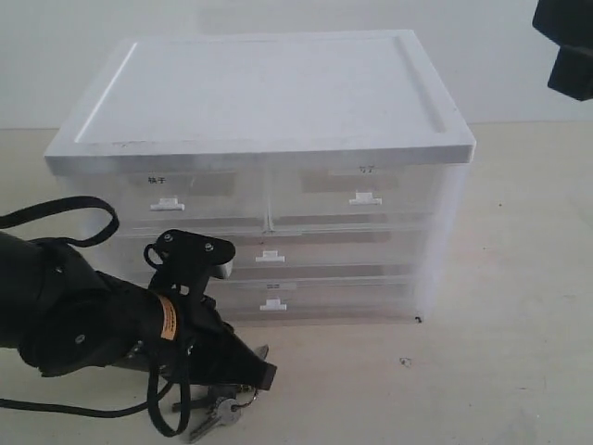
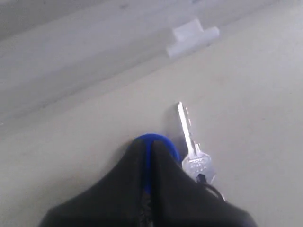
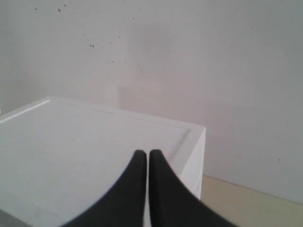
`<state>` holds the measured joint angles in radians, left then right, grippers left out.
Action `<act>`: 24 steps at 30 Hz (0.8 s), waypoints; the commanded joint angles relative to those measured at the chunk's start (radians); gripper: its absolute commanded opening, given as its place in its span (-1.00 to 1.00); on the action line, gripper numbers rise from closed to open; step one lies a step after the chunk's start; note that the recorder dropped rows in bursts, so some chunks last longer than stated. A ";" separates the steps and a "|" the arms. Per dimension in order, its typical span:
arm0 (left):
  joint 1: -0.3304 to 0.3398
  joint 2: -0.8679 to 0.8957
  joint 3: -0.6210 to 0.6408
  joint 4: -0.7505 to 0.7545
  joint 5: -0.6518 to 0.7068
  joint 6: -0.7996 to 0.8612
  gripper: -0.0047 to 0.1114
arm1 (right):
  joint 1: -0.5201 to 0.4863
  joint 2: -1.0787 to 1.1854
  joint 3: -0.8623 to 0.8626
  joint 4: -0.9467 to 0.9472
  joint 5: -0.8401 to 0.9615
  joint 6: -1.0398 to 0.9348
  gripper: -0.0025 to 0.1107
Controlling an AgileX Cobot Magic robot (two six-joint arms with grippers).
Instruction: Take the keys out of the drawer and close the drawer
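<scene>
My left gripper [image 1: 266, 374] is low over the table in front of the cabinet, shut on the round blue fob [image 2: 165, 141] of the keys [image 1: 220, 410]. One silver key [image 2: 190, 142] sticks out beside the fingers, at or just above the tabletop. The drawer [image 1: 315, 298], the lowest full-width one with a small label strip, looks flush with the cabinet front. Its white tab handle [image 2: 191, 37] shows in the left wrist view. My right gripper [image 3: 144, 152] is shut on nothing, held high to the right of the cabinet; in the exterior view only a dark part of that arm [image 1: 565, 46] shows.
The translucent cabinet [image 1: 269, 93] stands mid-table with two half-width drawers above and another full-width drawer [image 1: 324, 250] between. A black cable [image 1: 65, 218] loops off the left arm. Bare tabletop [image 1: 500, 324] lies to the cabinet's right.
</scene>
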<state>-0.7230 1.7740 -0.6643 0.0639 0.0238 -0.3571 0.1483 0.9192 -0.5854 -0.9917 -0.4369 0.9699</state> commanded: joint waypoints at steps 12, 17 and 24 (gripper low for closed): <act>-0.248 -0.170 0.161 0.005 0.163 -0.055 -0.84 | 0.000 -0.001 0.007 0.001 0.024 -0.019 -0.96; -0.171 -0.079 0.116 0.056 0.132 -0.055 -0.84 | 0.000 -0.001 0.007 0.001 0.024 -0.019 -0.96; -0.039 0.072 -0.022 0.137 0.099 -0.043 -0.84 | 0.000 -0.001 0.007 0.003 0.023 -0.019 -0.96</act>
<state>-0.7662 1.7984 -0.6740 0.1911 0.0873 -0.4043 0.1483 0.9192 -0.5854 -0.9917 -0.4117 0.9544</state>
